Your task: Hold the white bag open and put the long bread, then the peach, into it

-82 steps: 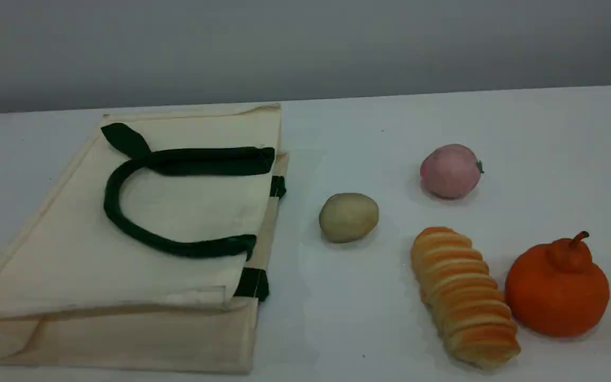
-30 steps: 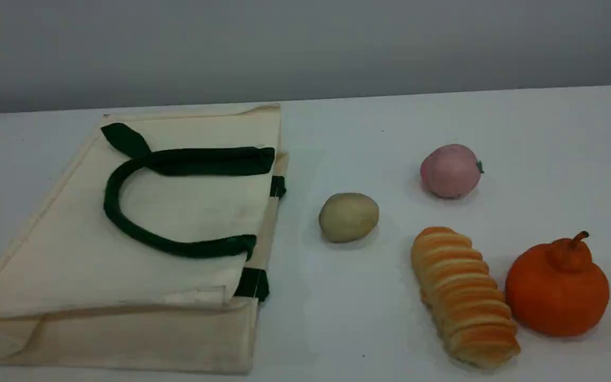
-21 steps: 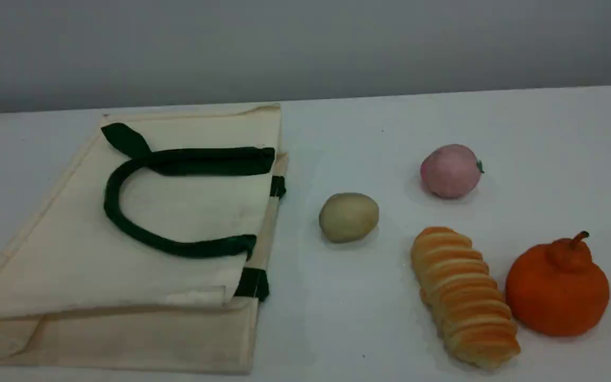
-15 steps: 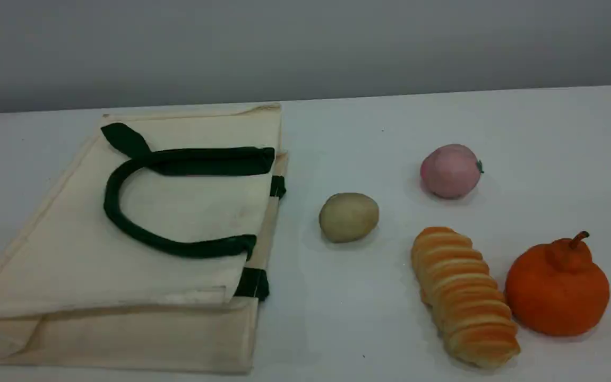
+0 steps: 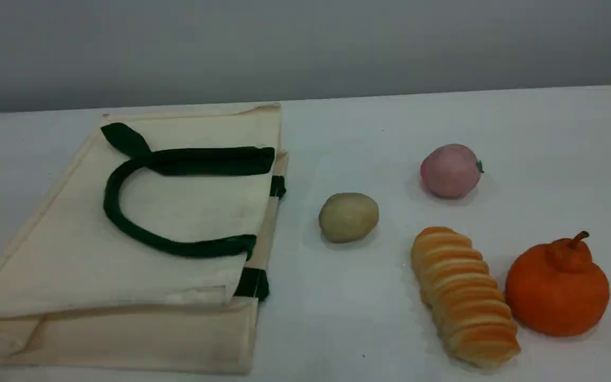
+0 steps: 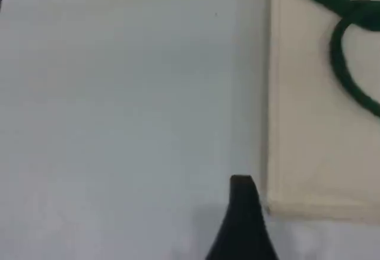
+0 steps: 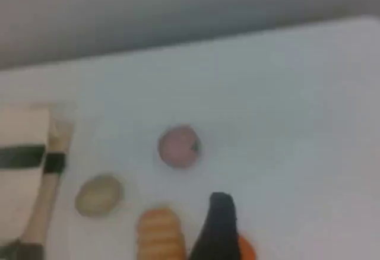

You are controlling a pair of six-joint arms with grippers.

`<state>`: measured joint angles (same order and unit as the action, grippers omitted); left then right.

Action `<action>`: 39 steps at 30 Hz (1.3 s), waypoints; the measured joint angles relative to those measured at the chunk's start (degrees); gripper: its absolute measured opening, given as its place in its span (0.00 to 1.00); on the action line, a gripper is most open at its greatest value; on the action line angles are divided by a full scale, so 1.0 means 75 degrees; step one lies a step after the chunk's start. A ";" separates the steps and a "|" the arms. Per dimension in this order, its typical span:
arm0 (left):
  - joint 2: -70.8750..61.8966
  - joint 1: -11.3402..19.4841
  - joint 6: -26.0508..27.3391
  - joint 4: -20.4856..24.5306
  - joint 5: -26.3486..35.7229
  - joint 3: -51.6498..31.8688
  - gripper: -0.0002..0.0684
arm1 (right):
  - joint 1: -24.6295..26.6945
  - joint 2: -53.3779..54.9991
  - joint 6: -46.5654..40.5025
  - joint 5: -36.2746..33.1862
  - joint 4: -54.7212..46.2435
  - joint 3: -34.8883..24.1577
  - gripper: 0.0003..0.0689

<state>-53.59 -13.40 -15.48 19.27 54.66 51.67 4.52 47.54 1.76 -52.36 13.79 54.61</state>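
- The white bag [image 5: 71, 254] lies flat on the left half of the desk [image 5: 363, 122], with its mouth edge turned towards the foods and not held open.
- One dark green strap handle [image 5: 111, 207] is folded back in a loop over the bag's top face; green patches show at the mouth edge.
- The long bread [image 5: 464, 297] lies on the desk on the right, near the front edge, lengthwise towards the camera and well apart from the bag.
- The peach [image 5: 449, 171] sits on the desk behind the bread, its green leaf stub pointing right, apart from everything else.
- A beige lump [image 5: 348, 217] rests between the bag and the peach.
- An orange knobbed citrus [image 5: 557, 289] stands just right of the bread, very close to it; I cannot tell whether they touch.
- The left gripper [image 6: 242, 224] is spread and holds nothing. Its one visible fingertip hangs over bare desk just beside a corner of the bag.
- The right gripper [image 7: 218, 224] is also spread and empty. It hangs above the foods, and in its own view the fingertip lies between the bread and the citrus.
- Neither arm shows in the scene view.
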 joint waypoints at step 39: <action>-0.7278 0.0008 -0.0430 -0.0792 -0.2214 0.2116 0.74 | 0.0000 0.4813 0.1067 0.1855 0.0351 0.0509 0.85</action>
<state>-108.18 -13.34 -18.70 13.33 38.06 67.54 4.52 83.64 9.76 -38.44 16.42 58.43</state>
